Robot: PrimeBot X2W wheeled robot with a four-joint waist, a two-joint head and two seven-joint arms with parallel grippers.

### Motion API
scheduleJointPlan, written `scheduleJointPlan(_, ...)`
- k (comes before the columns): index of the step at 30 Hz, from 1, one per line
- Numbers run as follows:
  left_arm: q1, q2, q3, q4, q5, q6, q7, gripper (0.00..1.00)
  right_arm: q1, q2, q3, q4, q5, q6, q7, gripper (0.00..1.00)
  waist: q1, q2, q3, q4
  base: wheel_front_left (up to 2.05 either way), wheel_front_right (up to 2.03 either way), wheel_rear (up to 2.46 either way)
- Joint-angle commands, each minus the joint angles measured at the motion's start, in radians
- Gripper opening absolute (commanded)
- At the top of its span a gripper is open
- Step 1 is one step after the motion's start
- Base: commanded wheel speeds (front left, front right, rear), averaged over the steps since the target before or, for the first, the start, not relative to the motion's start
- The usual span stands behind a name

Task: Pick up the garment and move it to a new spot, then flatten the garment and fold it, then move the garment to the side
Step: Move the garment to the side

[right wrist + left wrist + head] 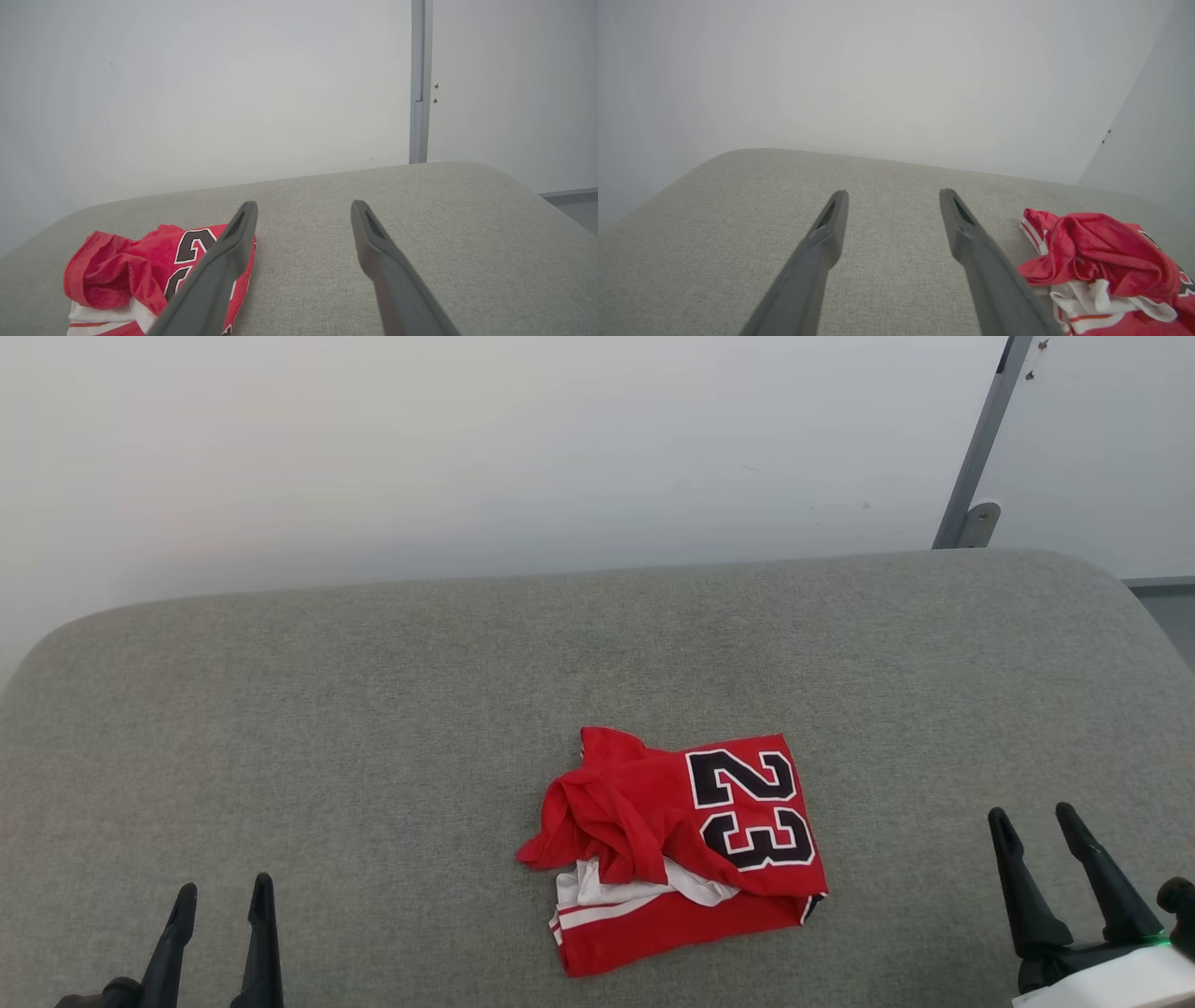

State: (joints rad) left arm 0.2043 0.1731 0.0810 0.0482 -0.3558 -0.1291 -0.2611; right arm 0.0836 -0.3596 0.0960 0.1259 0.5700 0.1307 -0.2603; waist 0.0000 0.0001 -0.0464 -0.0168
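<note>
Garment (681, 849): red jersey top lying on the grey upholstered pad (373, 709), near the front edge and a little right of centre in the head view. It is a compact, roughly square bundle.
- The black "23" faces up on the right half.
- The left half is rumpled into loose folds, with white striped trim poking out below.

Left claw (225, 884): low at the front left, fingers spread wide, nothing between them. It is well apart from the cloth. In its wrist view the left claw (893, 193) points over bare pad, with the garment (1101, 252) off to one side.

Right claw (1032, 812): front right, also wide and empty, near the bundle but clear of it. In its wrist view the right claw (303, 204) shows one finger crossing in front of the garment (126, 275); I judge this to be overlap in the view, not contact.

Reading: both claws sit parked either side of the bundle, leaving it free. This fits two stages: a loose heap waiting to be lifted, or a rough fold already set down. The rumpled left half leaves it unsettled.
</note>
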Motion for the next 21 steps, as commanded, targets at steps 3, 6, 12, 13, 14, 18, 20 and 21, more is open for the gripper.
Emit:
scheduleJointPlan(3, -0.010, 0.005, -0.005, 0.000, 0.009, -0.002, -0.005, 1.00, 0.004, 0.002, 0.010, -0.002, 0.003, 0.000, -0.005, 1.00, 0.0000, -0.0001, -0.001, 0.003, 0.00, 0.00, 0.00)
scheduleJointPlan(6, -0.015, 0.004, -0.006, -0.002, 0.009, -0.002, -0.005, 1.00, -0.006, -0.002, 0.024, 0.000, 0.011, 0.000, -0.005, 1.00, 0.0000, -0.0001, 0.000, 0.007, 0.00, 0.00, 0.00)
scheduleJointPlan(12, -0.021, 0.003, -0.007, -0.012, 0.001, -0.002, -0.005, 1.00, -0.066, -0.042, 0.106, 0.033, 0.061, 0.000, 0.007, 1.00, 0.0000, -0.0001, 0.005, 0.025, 0.00, 0.00, 0.00)
scheduleJointPlan(13, -0.023, 0.003, -0.008, -0.014, -0.001, -0.002, -0.005, 1.00, -0.081, -0.051, 0.122, 0.041, 0.078, 0.000, 0.021, 1.00, 0.0000, -0.0001, 0.007, 0.030, 0.00, 0.00, 0.00)
scheduleJointPlan(14, -0.024, 0.002, -0.011, -0.016, -0.003, -0.002, -0.005, 1.00, -0.100, -0.061, 0.139, 0.048, 0.098, 0.000, 0.040, 1.00, 0.0000, -0.0001, 0.009, 0.036, 0.00, 0.00, 0.00)
scheduleJointPlan(18, -0.030, 0.001, -0.028, -0.014, -0.011, -0.002, -0.005, 1.00, -0.200, -0.110, 0.201, 0.090, 0.186, 0.000, 0.163, 1.00, 0.0000, -0.0001, 0.022, 0.074, 0.00, 0.00, 0.00)
scheduleJointPlan(20, -0.037, -0.006, -0.031, -0.017, -0.022, -0.002, -0.005, 1.00, -0.235, -0.124, 0.218, 0.118, 0.216, 0.000, 0.227, 1.00, 0.0000, -0.0001, 0.030, 0.091, 0.00, 0.00, 0.00)
scheduleJointPlan(21, -0.039, -0.004, -0.036, -0.016, -0.022, -0.002, -0.005, 1.00, -0.253, -0.132, 0.230, 0.127, 0.225, 0.000, 0.259, 1.00, 0.0000, -0.0001, 0.034, 0.101, 0.00, 0.00, 0.00)
